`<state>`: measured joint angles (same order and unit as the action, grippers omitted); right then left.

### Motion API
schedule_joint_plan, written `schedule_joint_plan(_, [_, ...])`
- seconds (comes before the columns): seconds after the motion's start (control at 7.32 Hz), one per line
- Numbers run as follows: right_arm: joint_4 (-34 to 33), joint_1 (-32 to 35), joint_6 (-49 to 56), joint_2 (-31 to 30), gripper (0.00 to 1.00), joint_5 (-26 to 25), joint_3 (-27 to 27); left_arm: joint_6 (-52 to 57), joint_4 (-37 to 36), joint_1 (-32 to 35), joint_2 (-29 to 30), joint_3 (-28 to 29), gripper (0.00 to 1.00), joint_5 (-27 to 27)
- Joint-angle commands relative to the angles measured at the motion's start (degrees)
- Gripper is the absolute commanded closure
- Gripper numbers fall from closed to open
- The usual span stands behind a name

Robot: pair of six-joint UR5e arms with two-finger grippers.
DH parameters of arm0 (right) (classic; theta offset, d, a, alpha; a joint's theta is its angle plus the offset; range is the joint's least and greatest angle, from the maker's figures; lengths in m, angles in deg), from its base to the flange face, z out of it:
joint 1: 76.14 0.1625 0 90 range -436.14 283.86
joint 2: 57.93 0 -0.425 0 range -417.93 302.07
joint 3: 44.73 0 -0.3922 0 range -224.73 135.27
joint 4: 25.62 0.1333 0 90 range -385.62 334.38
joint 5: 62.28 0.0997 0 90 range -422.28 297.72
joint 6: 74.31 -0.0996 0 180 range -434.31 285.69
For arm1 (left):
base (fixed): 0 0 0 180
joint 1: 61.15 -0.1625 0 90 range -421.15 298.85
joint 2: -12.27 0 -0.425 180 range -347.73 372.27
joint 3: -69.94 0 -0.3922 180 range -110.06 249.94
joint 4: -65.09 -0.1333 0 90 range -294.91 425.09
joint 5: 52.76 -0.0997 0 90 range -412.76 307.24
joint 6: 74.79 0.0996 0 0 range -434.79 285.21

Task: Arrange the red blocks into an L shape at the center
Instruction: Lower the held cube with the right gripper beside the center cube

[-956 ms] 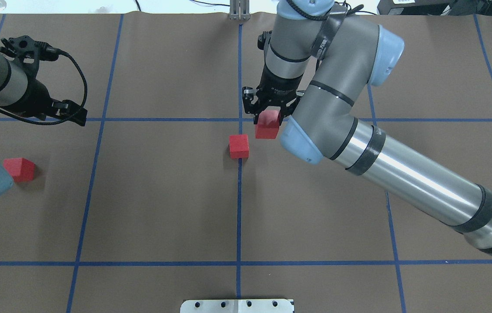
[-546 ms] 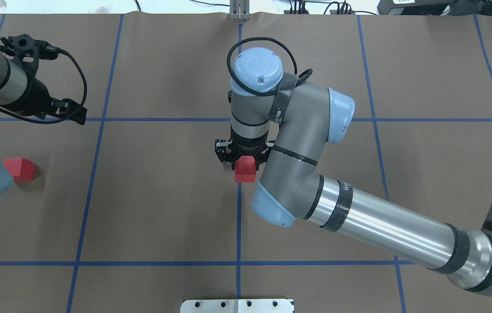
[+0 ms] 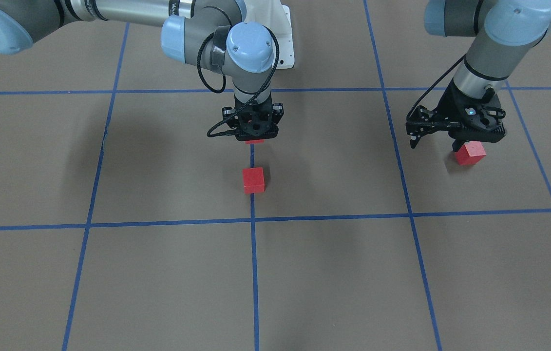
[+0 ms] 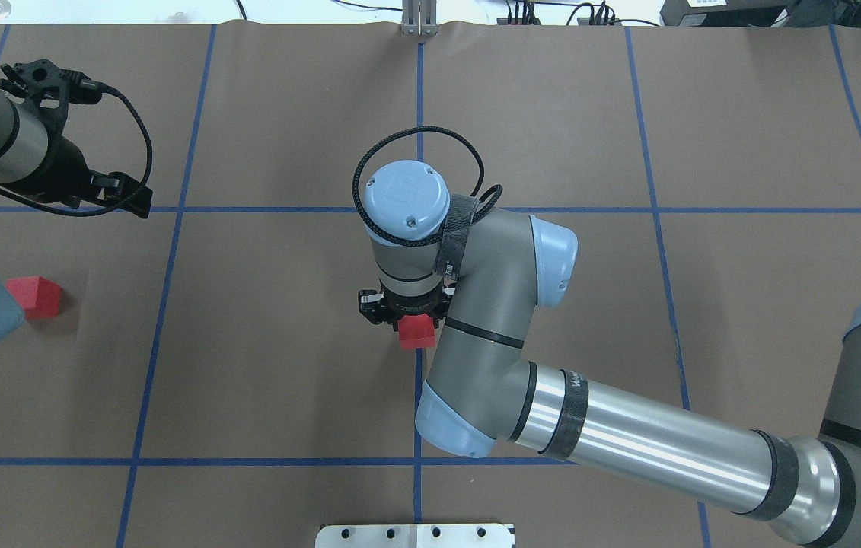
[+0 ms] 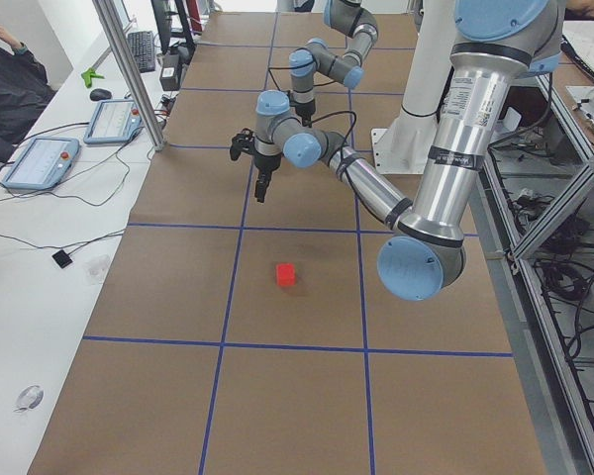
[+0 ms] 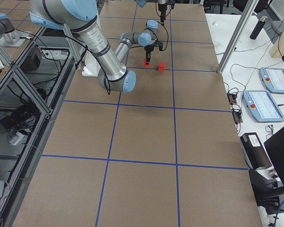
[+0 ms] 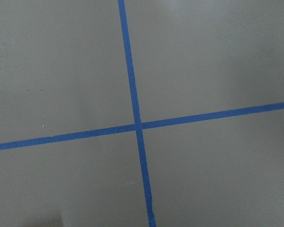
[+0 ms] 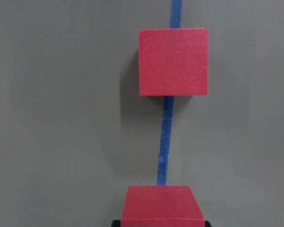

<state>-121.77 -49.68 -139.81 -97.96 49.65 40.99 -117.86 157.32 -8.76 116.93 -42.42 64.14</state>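
Note:
My right gripper [image 4: 415,323] is shut on a red block [image 4: 416,332] and holds it low over the middle blue tape line [image 4: 419,114]; touch with the table cannot be told. The right wrist view shows this held block [image 8: 161,204] at the bottom edge and a second red block [image 8: 173,61] lying on the line, over a block's width ahead. The second block [image 3: 253,180] is hidden under my right wrist in the overhead view. The third red block [image 4: 34,297] lies far left. My left gripper [image 4: 125,196] hangs open and empty above the table, beyond that block.
The white metal base [image 4: 415,535] sits at the table's near edge. The right forearm [image 4: 628,441] crosses the near right squares. The left wrist view shows only a blue tape crossing [image 7: 138,126] on brown paper. Operator tablets [image 5: 40,158] lie beyond the table's far edge.
My right gripper has carried its red block from the far side of the lying block, over it, to the side nearer the robot, on the middle line. The left arm has not moved.

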Motion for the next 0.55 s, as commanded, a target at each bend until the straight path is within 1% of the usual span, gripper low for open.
schedule_joint_plan(0.0, [5.4,1.7,-0.5,0.0,1.00,-0.3,-3.1,0.0,0.0,0.0,0.0,0.1,0.01,0.0])
schedule_joint_plan(0.27, [6.0,2.5,-0.6,0.1,1.00,-0.2,-5.2,0.0,0.0,0.0,0.0,0.3,0.01,0.0])
schedule_joint_plan(0.41, [6.0,2.9,-0.9,0.1,1.00,0.0,-5.3,0.0,0.0,0.0,0.0,0.4,0.01,0.0])
